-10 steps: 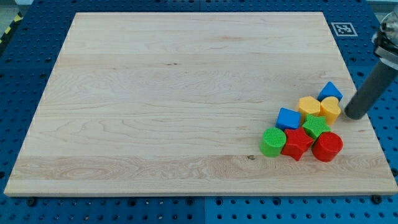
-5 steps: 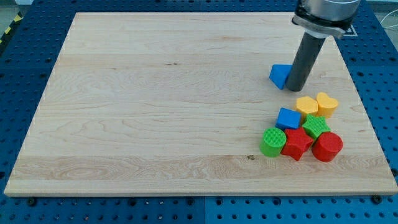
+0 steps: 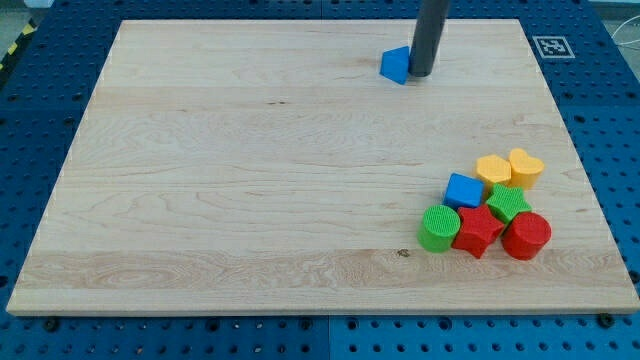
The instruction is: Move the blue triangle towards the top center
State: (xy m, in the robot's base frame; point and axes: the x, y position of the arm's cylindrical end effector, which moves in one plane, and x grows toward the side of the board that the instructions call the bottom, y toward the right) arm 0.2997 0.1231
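The blue triangle point(image 3: 396, 65) lies near the view's top, a little right of the centre of the wooden board point(image 3: 250, 170). My tip point(image 3: 421, 73) rests on the board right against the triangle's right side. The dark rod rises from it out of the view's top.
A cluster of blocks sits at the lower right: a blue block point(image 3: 463, 190), a yellow hexagon point(image 3: 494, 169), a yellow heart point(image 3: 526, 165), a green cylinder point(image 3: 438, 228), a green block point(image 3: 508, 203), a red star point(image 3: 477, 232) and a red cylinder point(image 3: 526, 236).
My tip has pushed the blue triangle out of the cluster, up and to the left towards the top centre. The yellow blocks shifted slightly; the other blocks have stayed put.
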